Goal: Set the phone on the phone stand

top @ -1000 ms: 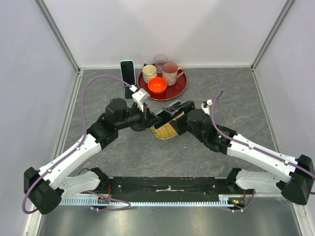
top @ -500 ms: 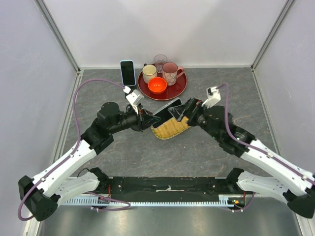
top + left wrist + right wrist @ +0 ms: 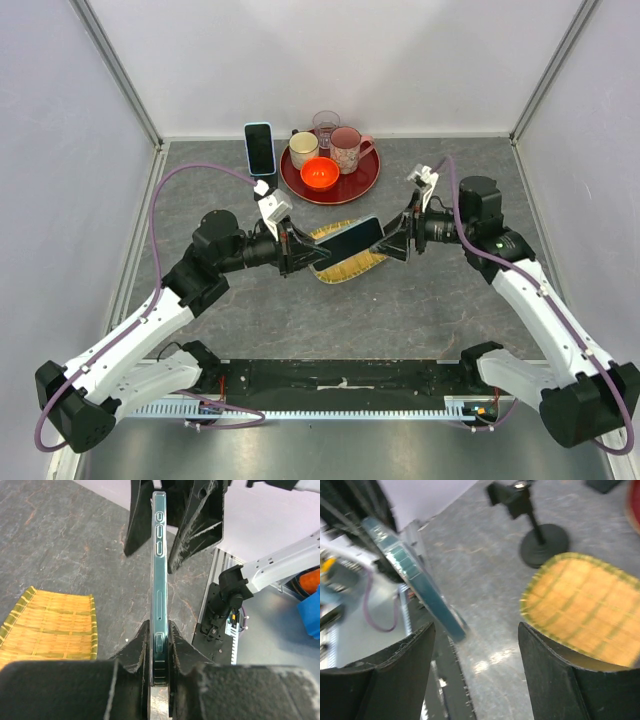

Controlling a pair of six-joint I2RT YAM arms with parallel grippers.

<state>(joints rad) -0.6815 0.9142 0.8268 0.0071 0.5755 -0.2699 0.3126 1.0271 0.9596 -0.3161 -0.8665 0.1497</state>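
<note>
A dark teal phone (image 3: 350,238) hangs level above the table, edge-on in the left wrist view (image 3: 159,580). My left gripper (image 3: 305,252) is shut on its near end (image 3: 159,627). My right gripper (image 3: 396,243) is open. Its fingers (image 3: 200,525) flank the phone's far end without touching it. In the right wrist view the phone's end (image 3: 420,585) lies between the spread jaws of my right gripper (image 3: 476,626). A black stand with a round base (image 3: 542,545) shows behind. A second, light-blue phone (image 3: 259,148) stands upright at the back left.
A yellow woven mat (image 3: 345,265) lies under the held phone. A red tray (image 3: 362,180) at the back holds two cups, a glass and a red bowl (image 3: 320,174). Grey walls close in the left, back and right sides.
My left gripper has closed on the phone's left end. My right gripper has stayed open and moved to the right. The phone has stayed over the mat.
</note>
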